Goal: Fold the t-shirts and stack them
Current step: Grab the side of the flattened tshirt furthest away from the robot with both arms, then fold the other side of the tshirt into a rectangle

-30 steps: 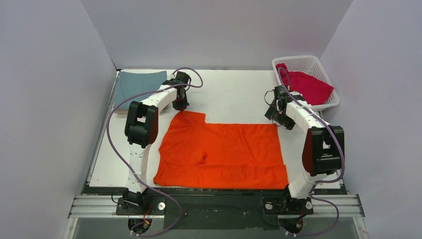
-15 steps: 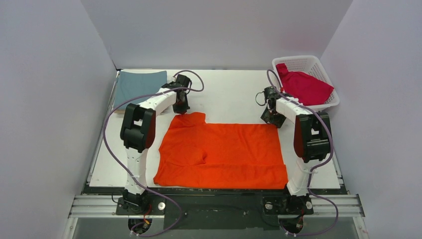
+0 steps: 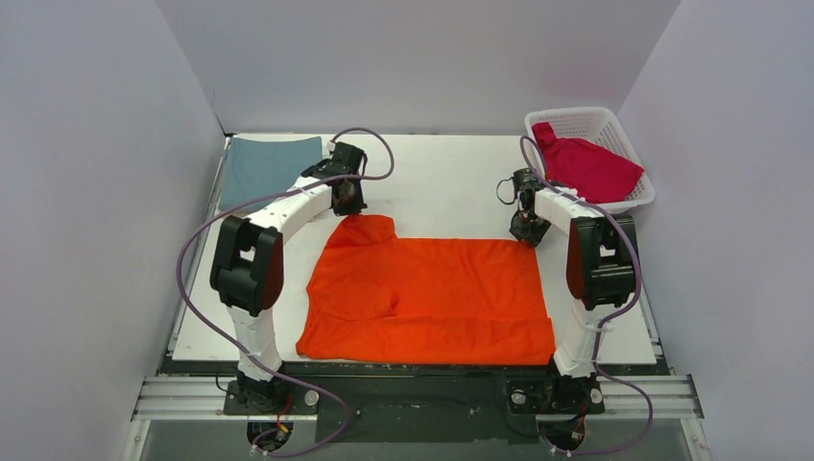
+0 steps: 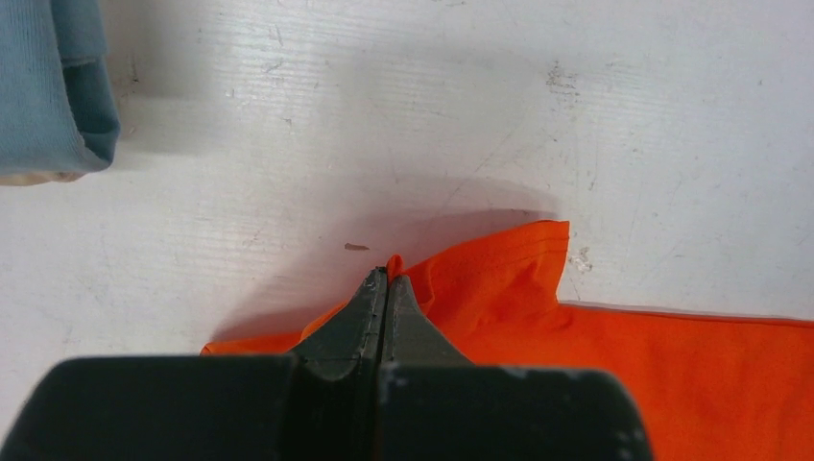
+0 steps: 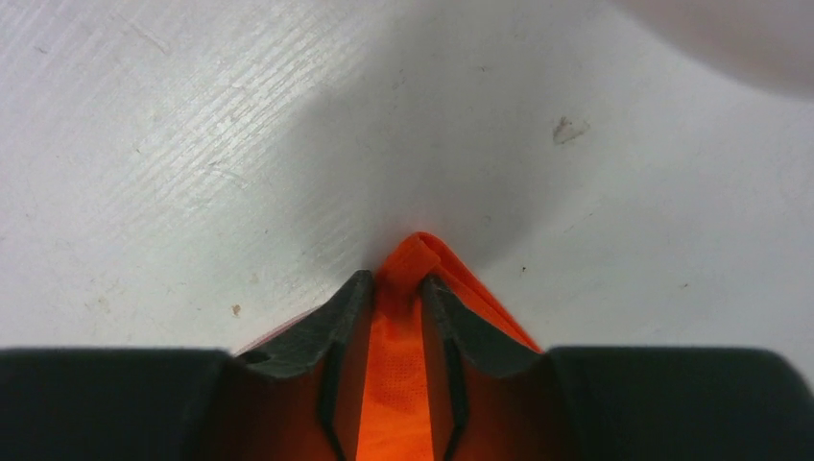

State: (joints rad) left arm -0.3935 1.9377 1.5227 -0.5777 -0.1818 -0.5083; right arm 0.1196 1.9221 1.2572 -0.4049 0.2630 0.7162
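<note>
The bright orange t-shirt [image 3: 432,288] lies spread flat in the middle of the table. My left gripper [image 3: 347,213] is at its far left sleeve corner, shut on a small pinch of the orange cloth [image 4: 499,288], which pokes out past the left gripper's [image 4: 387,279] tips. My right gripper [image 3: 526,235] is at the far right corner. In the right wrist view the gripper [image 5: 397,283] pinches a raised fold of orange cloth [image 5: 418,250] between its fingertips. A folded teal-blue t-shirt [image 3: 267,165] lies at the far left. The crimson t-shirt [image 3: 595,165] sits crumpled in the basket.
The white lattice basket [image 3: 576,117] stands at the far right corner of the table. Under the teal-blue shirt [image 4: 48,86] a sliver of beige cloth [image 4: 43,177] shows. Grey walls enclose the table on three sides.
My right gripper moved in to the orange shirt's far right corner and closed on a fold of it. The left gripper finished closing on the sleeve corner and its arm swung slightly left.
</note>
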